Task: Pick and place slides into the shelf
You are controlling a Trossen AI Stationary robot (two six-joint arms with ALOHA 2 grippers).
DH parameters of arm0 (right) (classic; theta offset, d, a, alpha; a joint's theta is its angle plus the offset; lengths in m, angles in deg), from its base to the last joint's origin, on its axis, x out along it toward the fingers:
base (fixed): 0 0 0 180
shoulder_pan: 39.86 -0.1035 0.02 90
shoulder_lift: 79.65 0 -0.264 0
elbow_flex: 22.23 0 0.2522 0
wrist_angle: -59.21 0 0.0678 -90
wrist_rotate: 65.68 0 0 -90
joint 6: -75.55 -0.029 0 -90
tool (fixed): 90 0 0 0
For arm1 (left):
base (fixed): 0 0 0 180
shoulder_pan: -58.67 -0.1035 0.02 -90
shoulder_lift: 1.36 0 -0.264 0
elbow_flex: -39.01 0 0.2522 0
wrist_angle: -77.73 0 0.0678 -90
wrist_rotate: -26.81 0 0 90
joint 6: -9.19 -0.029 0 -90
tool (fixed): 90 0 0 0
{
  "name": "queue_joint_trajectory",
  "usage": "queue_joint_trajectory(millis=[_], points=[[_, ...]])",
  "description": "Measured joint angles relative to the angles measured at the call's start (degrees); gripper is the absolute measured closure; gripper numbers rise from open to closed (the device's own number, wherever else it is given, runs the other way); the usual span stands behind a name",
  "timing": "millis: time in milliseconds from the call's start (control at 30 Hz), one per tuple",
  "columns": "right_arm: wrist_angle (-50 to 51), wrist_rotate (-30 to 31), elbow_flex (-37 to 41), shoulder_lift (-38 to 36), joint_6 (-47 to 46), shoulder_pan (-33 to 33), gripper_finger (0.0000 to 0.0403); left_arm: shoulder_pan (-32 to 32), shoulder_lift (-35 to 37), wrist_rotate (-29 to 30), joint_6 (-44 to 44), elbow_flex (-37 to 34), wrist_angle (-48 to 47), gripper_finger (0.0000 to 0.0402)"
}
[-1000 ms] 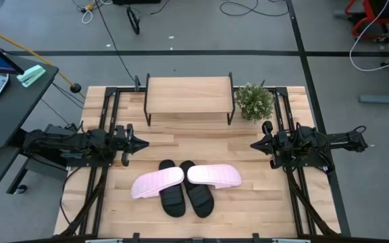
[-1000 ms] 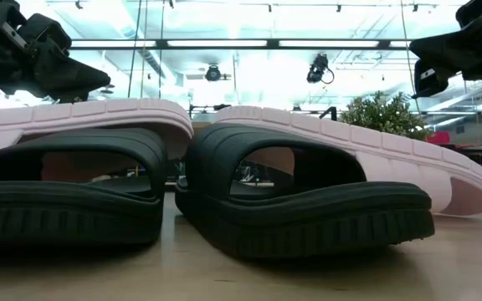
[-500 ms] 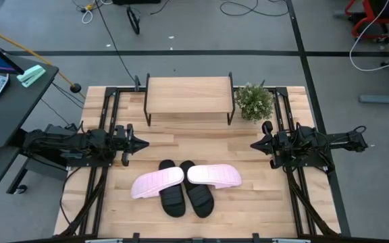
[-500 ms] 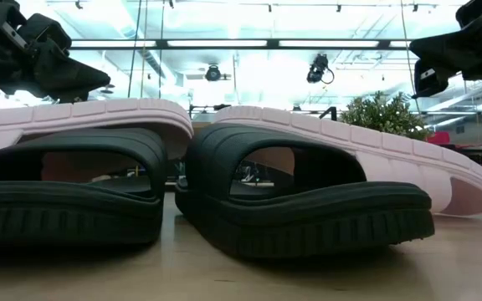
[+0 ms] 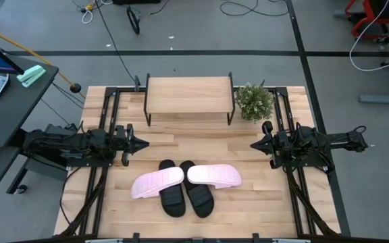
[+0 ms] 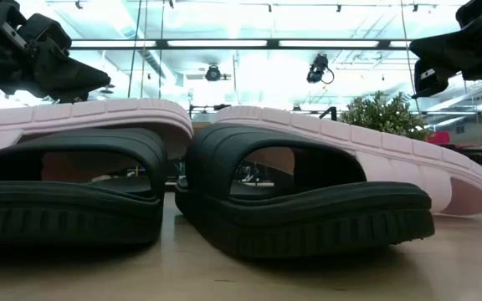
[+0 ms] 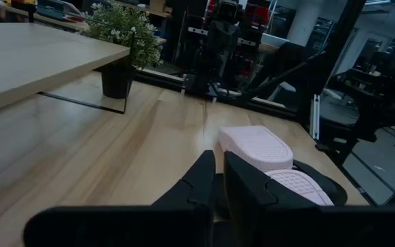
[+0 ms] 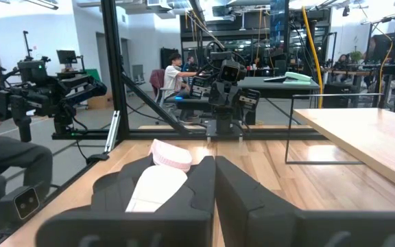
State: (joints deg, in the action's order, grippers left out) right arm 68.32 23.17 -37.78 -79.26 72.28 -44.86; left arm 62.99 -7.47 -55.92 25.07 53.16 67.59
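Two black slides lie side by side near the table's front middle, resting on their soles. Two pale pink slides lie crosswise over the black pair's far ends. In the low view the black slides stand in front of the pink ones. The shelf stands at the far middle on thin black legs. My left gripper is at the left and my right gripper at the right. Both are shut, level, above the table and hold nothing.
A small potted plant stands just right of the shelf. Black frame rails run along both table sides. Bare wood lies between the shelf and the slides. A person sits in the room beyond the table.
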Motion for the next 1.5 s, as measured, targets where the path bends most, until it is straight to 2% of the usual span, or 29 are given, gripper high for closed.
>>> queue_joint_trajectory(millis=[500, 867, 1200, 1500], points=[[0.0, 0.0, 0.0, 0.0, 0.0, 0.0, 0.0386, 0.0, 0.0, 0.0, 0.0, 0.0, 0.0, 0.0361], [0.0, 0.0, 0.0, 0.0, 0.0, 0.0, 0.0386, 0.0, 0.0, 0.0, 0.0, 0.0, 0.0, 0.0374], [0.0, 0.0, 0.0, 0.0, 0.0, 0.0, 0.0386, 0.0, 0.0, 0.0, 0.0, 0.0, 0.0, 0.0361], [0.0, 0.0, 0.0, 0.0, 0.0, 0.0, 0.0386, 0.0, 0.0, 0.0, 0.0, 0.0, 0.0, 0.0373]])
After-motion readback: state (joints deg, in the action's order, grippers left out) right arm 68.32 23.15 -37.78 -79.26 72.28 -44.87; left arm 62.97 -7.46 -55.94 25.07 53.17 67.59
